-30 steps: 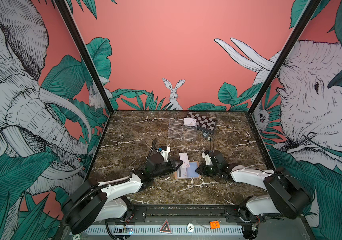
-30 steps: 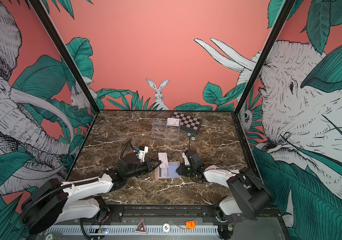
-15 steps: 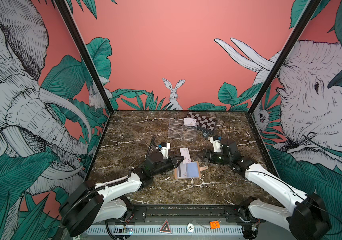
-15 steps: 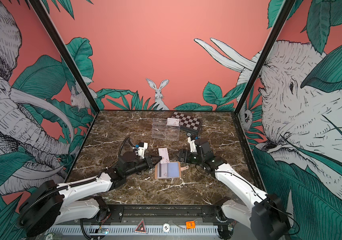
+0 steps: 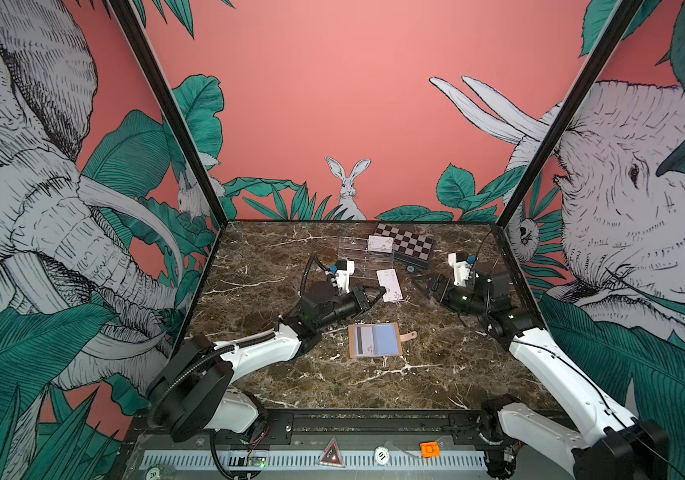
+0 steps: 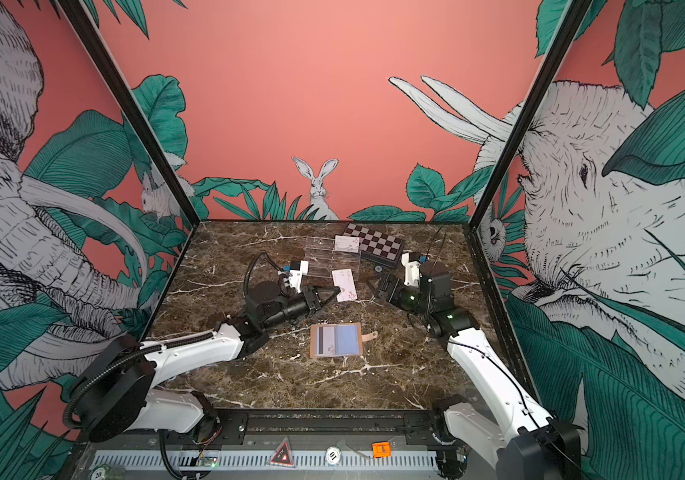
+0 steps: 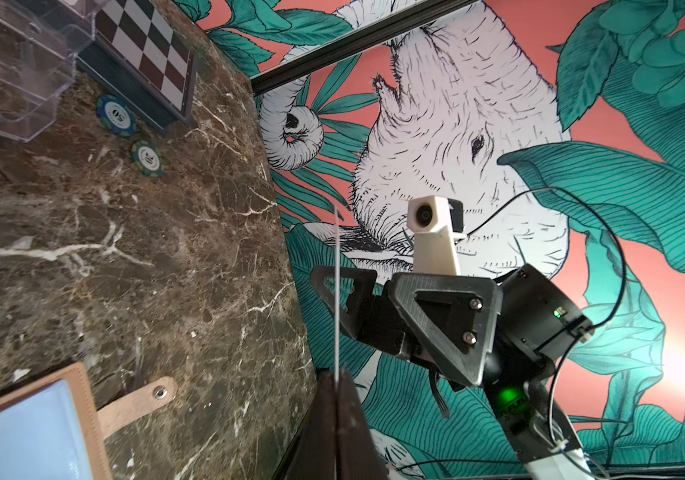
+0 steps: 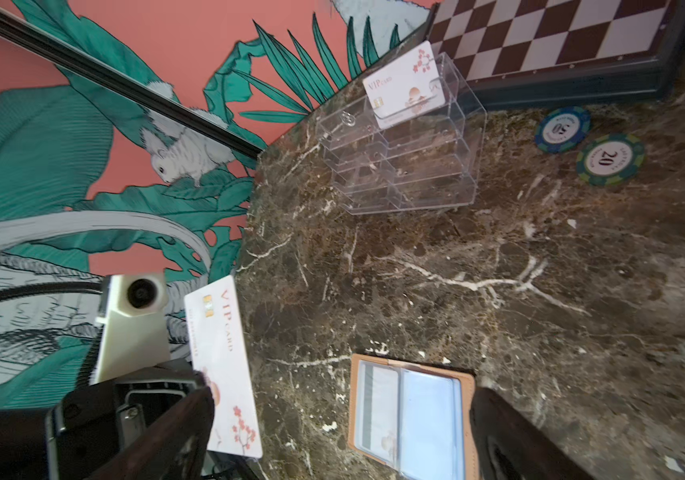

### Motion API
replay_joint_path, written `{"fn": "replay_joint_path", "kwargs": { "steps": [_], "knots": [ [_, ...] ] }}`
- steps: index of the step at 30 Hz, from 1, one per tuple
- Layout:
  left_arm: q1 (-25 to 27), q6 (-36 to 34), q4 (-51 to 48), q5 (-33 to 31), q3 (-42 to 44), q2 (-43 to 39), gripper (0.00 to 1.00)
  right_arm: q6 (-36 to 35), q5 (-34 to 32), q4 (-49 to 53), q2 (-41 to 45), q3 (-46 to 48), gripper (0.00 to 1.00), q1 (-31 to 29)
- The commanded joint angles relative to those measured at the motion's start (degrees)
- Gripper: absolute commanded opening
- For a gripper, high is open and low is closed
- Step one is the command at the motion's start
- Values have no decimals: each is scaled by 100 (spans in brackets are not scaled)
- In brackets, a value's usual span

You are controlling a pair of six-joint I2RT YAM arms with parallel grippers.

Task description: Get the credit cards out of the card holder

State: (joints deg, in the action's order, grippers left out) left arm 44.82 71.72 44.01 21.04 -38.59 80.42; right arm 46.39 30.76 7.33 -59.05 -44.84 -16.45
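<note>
Lying open at lower centre in both top views, the card holder has a striped card in one sleeve. Above it the left gripper pinches a white card; right of that, the right gripper gapes empty.

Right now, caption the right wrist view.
Left gripper holding VIP card; second card in open card holder, third card in acrylic tray.
</note>
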Motion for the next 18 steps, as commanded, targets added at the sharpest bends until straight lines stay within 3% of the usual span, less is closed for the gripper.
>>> {"fn": "replay_joint_path", "kwargs": {
  "steps": [1, 8, 18],
  "knots": [
    [-90, 335, 689, 146, -307, 181, 0, 588, 516, -1190, -208, 124, 93, 89],
    [-156, 640, 1122, 146, -534, 638, 0, 1191, 958, -2393, -922, 253, 78, 89],
    [-155, 904, 1469, 96, -501, 1014, 0, 1309, 1076, -2689, -929, 523, 66, 12]
  ]
}}
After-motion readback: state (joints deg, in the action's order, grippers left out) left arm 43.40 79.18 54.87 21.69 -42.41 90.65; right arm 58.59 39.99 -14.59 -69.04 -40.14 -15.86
